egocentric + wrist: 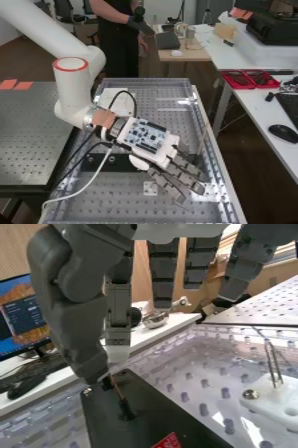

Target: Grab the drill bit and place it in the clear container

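In the high view, the dark grey mechanical hand [178, 175] hung over the wide, clear, perforated plastic surface [116, 192], with the arm's white tubular links [72, 82] behind it. Over to the wrist view, and there was the slim copper-coloured drill bit [118, 391], right at the hand [73, 319], its lower end over the flat black rectangular block [143, 399]! Gripped or merely touched? I couldn't tell. Beside the hand sat the white block with thin metal prongs [276, 396]

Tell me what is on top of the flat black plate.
A thin copper-coloured rod rising from a dark base, and a red label. The hand covers part of the plate in the high view.
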Robot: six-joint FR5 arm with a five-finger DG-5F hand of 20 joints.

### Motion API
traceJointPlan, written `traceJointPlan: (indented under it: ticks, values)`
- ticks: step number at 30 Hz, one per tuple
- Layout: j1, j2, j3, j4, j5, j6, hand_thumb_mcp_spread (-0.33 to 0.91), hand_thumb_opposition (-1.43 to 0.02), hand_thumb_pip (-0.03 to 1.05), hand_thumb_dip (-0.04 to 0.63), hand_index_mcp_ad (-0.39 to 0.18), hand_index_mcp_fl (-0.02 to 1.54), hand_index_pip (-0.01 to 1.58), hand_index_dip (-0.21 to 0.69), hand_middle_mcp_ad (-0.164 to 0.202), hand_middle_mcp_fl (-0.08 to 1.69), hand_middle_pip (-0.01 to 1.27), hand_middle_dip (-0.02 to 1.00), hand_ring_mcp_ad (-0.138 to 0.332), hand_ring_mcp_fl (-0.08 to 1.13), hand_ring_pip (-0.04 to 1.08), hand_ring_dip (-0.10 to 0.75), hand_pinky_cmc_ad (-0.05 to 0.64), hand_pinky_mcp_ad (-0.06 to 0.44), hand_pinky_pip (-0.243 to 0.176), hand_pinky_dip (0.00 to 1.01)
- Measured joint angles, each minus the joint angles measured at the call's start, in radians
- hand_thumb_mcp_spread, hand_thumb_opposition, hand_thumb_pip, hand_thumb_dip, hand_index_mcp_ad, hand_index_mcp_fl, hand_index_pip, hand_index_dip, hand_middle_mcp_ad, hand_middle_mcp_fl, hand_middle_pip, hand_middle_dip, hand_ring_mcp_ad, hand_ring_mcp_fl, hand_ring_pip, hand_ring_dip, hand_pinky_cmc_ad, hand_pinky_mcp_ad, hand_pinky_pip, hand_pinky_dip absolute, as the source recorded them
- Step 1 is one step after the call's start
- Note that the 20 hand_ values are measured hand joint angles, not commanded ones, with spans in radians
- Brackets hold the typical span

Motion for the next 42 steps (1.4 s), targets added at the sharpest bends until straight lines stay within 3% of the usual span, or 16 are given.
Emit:
traceJointPlan:
  ticks: [35, 39, 42]
  values:
    - [0.003, -0.01, 0.013, -0.004, -0.002, -0.003, 0.53, -0.85, 0.44, 0.236, -0.188, 0.6, 0.98, 0.243, 0.093, 0.24, 0.14, 0.16, 0.133, 0.02, 0.11, 0.058, 0.363, 0.278, -0.044, 0.19]
    - [0.003, -0.01, 0.013, -0.003, -0.001, -0.009, 0.56, -0.86, 0.44, 0.236, -0.187, 0.72, 1.08, 0.243, 0.094, 0.24, 0.14, 0.16, 0.134, 0.01, 0.12, 0.058, 0.363, 0.276, -0.044, 0.19]
    - [0.003, -0.01, 0.012, -0.001, -0.001, -0.012, 0.58, -0.9, 0.44, 0.236, -0.188, 0.73, 1.1, 0.236, 0.091, 0.25, 0.14, 0.16, 0.136, 0.01, 0.11, 0.058, 0.363, 0.276, -0.044, 0.19]
